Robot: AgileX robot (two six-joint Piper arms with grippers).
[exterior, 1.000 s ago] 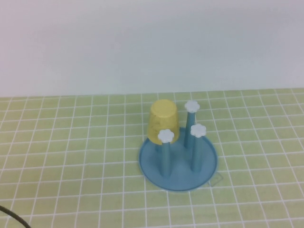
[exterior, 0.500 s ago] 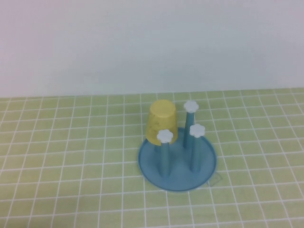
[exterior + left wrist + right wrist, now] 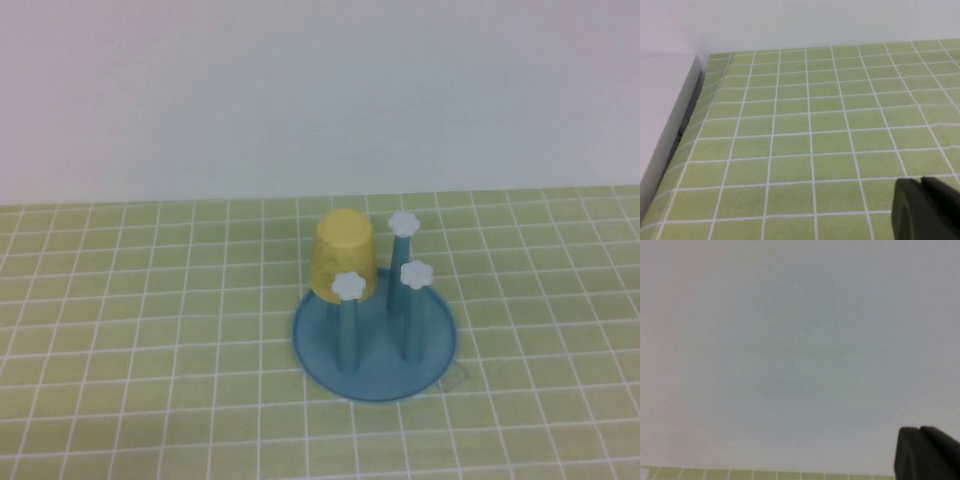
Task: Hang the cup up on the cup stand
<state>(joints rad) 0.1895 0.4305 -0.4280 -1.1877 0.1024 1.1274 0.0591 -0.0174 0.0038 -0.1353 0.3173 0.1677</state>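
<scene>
In the high view the yellow cup point(image 3: 343, 257) sits upside down over the back-left post of the blue cup stand point(image 3: 437, 348). Three white-capped posts stand bare around it. Neither arm shows in the high view. My left gripper point(image 3: 921, 181) is shut, with nothing in it, above bare green gridded table; neither the cup nor the stand shows in its wrist view. My right gripper point(image 3: 920, 430) is also shut and holds nothing. It faces the pale wall, with a strip of table below.
A green mat with a white grid point(image 3: 150, 330) covers the table up to a plain wall. A white raised edge point(image 3: 665, 115) borders the mat in the left wrist view.
A dark cable at the lower left corner of the high view has gone out of sight. The cup and the stand stay where they were.
</scene>
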